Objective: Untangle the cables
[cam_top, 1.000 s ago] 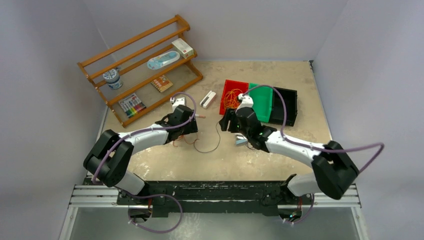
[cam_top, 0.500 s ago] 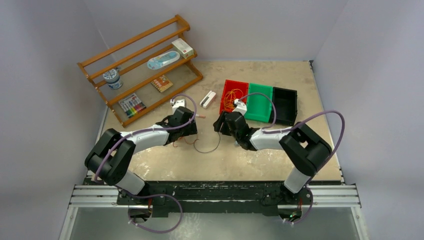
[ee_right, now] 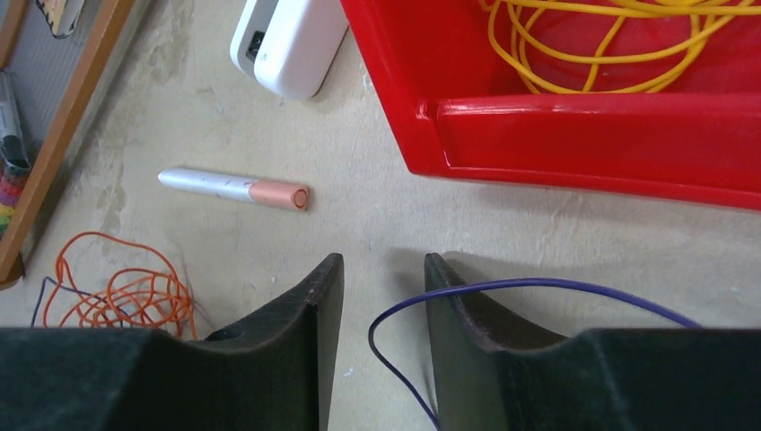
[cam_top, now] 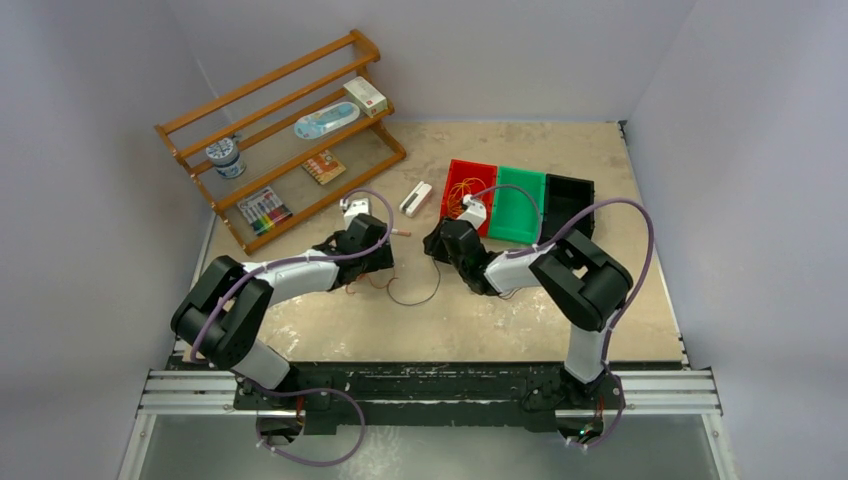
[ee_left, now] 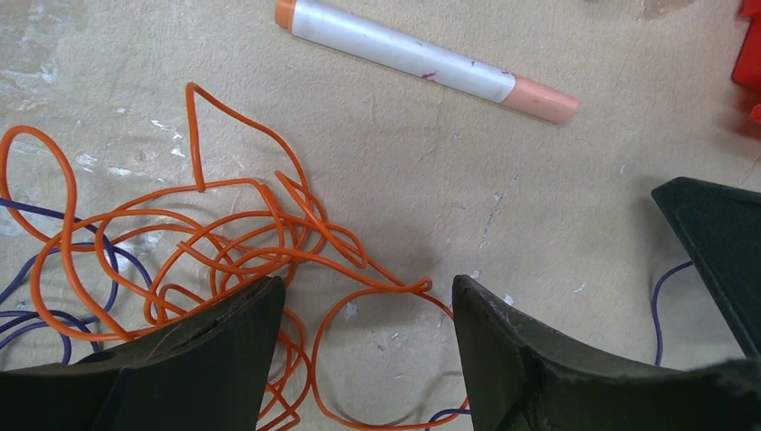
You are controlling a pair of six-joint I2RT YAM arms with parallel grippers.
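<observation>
Top external: left end effector [cam_top: 372, 262] sits low over the speckled beige counter [cam_top: 500, 330]. Right end effector [cam_top: 437, 243] faces it from just across, near the red plastic bin [cam_top: 462, 172]. Judged: each arm takes one side of the snarl so the strands can be drawn apart.

Left wrist: jaws wide, gripping nothing. Loose orange tangle of thin wire [ee_left: 224, 242] lies on the counter under and ahead of the left-hand finger, one loop reaching into the gap. Thin purple wire [ee_left: 117, 260] threads through the tangle's far-left side. White marker pen with peach cap [ee_left: 422, 58] lies well ahead, clear of the wires.

Right wrist: jaws at a narrow gap, not pinched. The purple wire crosses the right-hand finger and bends down through the gap, so it looks lined up for a grasp. Coiled yellow cable [ee_right: 574, 54] already rests in the red bin ahead-right. White rectangular box [ee_right: 287, 40] is ahead-left.
</observation>
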